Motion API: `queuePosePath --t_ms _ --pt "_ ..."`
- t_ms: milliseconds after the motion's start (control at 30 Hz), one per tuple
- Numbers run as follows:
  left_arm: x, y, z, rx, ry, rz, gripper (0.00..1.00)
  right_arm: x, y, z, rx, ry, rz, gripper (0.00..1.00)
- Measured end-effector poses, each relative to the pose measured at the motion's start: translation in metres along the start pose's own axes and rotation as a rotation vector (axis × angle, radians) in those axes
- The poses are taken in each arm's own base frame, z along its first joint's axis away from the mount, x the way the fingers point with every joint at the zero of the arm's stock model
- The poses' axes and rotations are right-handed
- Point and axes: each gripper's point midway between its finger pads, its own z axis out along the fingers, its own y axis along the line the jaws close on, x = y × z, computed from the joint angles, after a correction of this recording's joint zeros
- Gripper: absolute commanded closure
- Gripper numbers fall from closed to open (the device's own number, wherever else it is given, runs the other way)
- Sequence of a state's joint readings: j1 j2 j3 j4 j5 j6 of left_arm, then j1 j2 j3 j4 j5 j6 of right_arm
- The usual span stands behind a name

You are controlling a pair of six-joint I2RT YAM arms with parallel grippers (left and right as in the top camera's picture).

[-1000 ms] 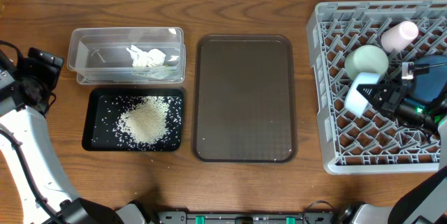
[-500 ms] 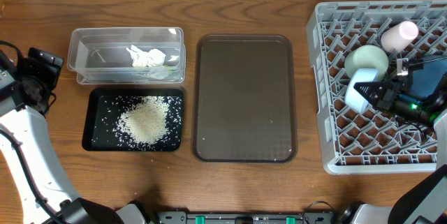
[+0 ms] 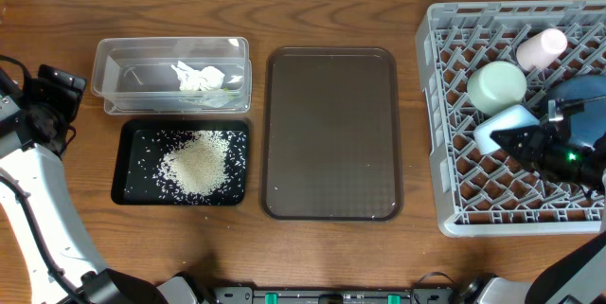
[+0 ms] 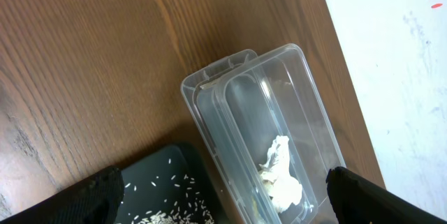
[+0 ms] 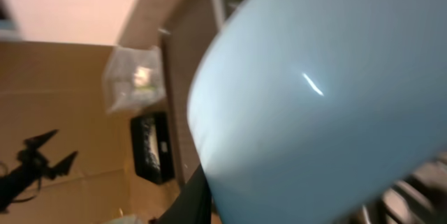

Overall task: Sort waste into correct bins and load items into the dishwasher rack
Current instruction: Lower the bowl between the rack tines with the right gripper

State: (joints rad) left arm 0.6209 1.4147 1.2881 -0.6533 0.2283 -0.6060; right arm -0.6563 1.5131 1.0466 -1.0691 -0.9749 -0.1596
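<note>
The grey dishwasher rack (image 3: 445, 181) stands at the right. In it are the pale-pink cup (image 3: 542, 48), the mint-green bowl (image 3: 496, 86) and the dark-blue bowl (image 3: 587, 100), partly under my right arm. My right gripper (image 3: 523, 139) is shut on the light-blue bowl (image 3: 498, 126), which lies low on the pegs and fills the right wrist view (image 5: 321, 98). The clear tub (image 3: 114, 75) holds the white paper scrap (image 3: 197, 77). The black tray (image 3: 128, 186) holds the rice heap (image 3: 197, 164). My left gripper (image 4: 223, 199) is open and empty, above the tub (image 4: 230, 105) and the scrap (image 4: 279, 175). The yellow-green packet does not show clearly.
The flat brown serving tray (image 3: 331, 134) lies between the bins and the rack. My left arm (image 3: 38, 181) runs along the table's left edge. A pale wall borders the far side of the table (image 4: 391, 56).
My right gripper has moved right and lower with the light-blue bowl, which has gone from tilted up to low on the pegs. The left arm has not moved.
</note>
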Motion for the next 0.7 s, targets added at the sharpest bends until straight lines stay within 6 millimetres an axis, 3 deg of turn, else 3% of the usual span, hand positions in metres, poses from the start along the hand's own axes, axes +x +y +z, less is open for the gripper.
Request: queuePosePath --t_ms 233,267,300,333,400,700 --pt "0.000 0.000 0.000 0.000 0.000 0.000 0.05 -0.001 -0.017 -0.024 0.236 -0.039 0.037 0.88" --pt "0.000 0.000 0.000 0.000 0.000 0.000 0.05 0.000 -0.018 -0.028 0.268 -0.051 0.041 0.85" --pt "0.000 0.000 0.000 0.000 0.000 0.000 0.05 0.001 -0.018 -0.033 0.297 -0.063 0.044 0.78" --pt "0.000 0.000 0.000 0.000 0.000 0.000 0.05 0.002 -0.017 -0.037 0.326 -0.079 0.055 0.64" --pt "0.000 0.000 0.000 0.000 0.000 0.000 0.05 0.004 -0.016 -0.044 0.365 -0.101 0.053 0.53" --pt "0.000 0.000 0.000 0.000 0.000 0.000 0.05 0.014 -0.010 -0.056 0.415 -0.129 0.072 0.61"
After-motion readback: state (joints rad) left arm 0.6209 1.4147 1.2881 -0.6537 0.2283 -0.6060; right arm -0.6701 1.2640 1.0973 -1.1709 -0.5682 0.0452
